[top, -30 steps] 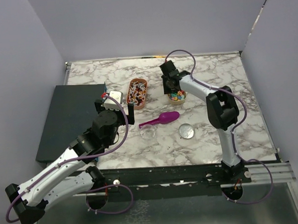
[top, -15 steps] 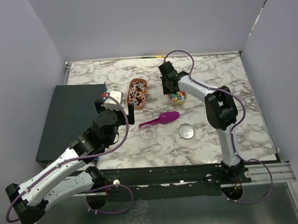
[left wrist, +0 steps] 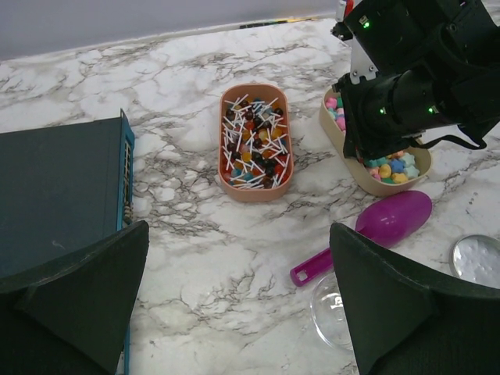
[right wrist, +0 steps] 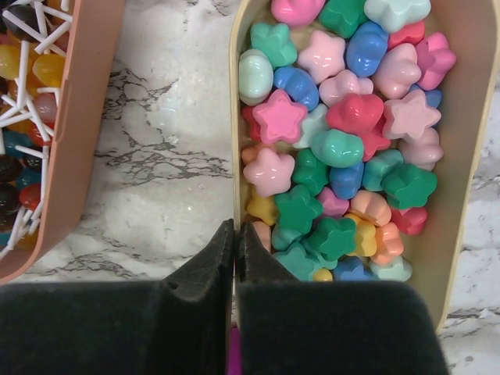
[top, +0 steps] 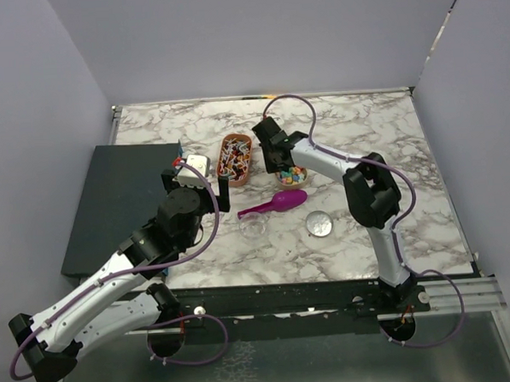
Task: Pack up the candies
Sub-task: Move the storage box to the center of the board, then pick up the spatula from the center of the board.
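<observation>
Candies [right wrist: 336,148]: glossy, star- and heart-shaped, heaped in oval tan tray [right wrist: 461,156] on marbled table [left wrist: 195,234]. Thin tray wall pinched by right gripper [right wrist: 235,234]. Left gripper [left wrist: 238,234] held spread wide.

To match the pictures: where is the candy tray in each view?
Top external: candy tray, centre, far side, at the right gripper.
Left wrist: upper right, half hidden by that gripper.
Right wrist: fills the right half, left rim pinched by the gripper.
Shared landmark: lollipop tray, always to its left.

No readable text, label, brand, number or sign appears on anything.
</observation>
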Available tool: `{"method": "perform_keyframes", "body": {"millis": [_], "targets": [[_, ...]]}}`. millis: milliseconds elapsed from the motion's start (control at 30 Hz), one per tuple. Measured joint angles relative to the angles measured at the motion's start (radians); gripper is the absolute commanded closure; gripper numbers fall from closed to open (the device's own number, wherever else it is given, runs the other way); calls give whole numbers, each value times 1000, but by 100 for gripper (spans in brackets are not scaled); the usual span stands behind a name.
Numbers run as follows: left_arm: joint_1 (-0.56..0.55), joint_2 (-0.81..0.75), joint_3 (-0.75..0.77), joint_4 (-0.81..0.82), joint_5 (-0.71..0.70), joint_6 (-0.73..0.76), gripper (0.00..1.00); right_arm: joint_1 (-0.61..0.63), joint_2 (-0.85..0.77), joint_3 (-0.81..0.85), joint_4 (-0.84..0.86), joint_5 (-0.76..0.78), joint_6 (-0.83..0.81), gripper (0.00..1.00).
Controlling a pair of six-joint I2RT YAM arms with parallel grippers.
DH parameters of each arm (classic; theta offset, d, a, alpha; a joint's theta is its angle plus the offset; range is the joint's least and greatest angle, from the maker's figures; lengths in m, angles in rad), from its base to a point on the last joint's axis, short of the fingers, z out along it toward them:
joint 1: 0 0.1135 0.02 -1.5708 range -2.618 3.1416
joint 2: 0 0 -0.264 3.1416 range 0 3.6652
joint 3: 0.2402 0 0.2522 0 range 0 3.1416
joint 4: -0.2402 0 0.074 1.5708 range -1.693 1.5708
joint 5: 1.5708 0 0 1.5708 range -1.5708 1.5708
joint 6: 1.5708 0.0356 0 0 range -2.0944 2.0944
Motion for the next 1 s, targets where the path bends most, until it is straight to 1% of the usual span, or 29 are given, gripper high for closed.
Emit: {"method": "perform_keyframes", "body": {"millis": [100, 133, 200, 367, 500, 633, 733, 867, 1000], "targets": [[0, -1, 5, -2, 0, 0, 1, 12, 0, 0, -2, 2, 11, 72], [0, -2, 6, -2, 0, 0, 1, 14, -1, 0, -3, 4, 15, 68], [0, -4, 8, -2, 0, 0, 1, 18, -2, -1, -5, 10, 20, 63], [0, -7, 8, -3, 0, 2, 1, 24, -49, -28, -14, 31, 23, 59], [0, -7, 8, -3, 0, 3, 1, 39, -135, -60, -15, 42, 14, 56], [0, -8, 8, -3, 0, 3, 1, 74, -233, -93, -13, 37, -32, 54], [4, -8, 8, -3, 0, 3, 1, 92, -274, -103, -12, -8, -93, 50], [4, -13, 8, -3, 0, 3, 1, 103, -287, -127, -11, -92, -186, 47], [5, -23, 8, -3, 0, 3, 1, 103, -283, -160, -21, -190, -272, 46]]}}
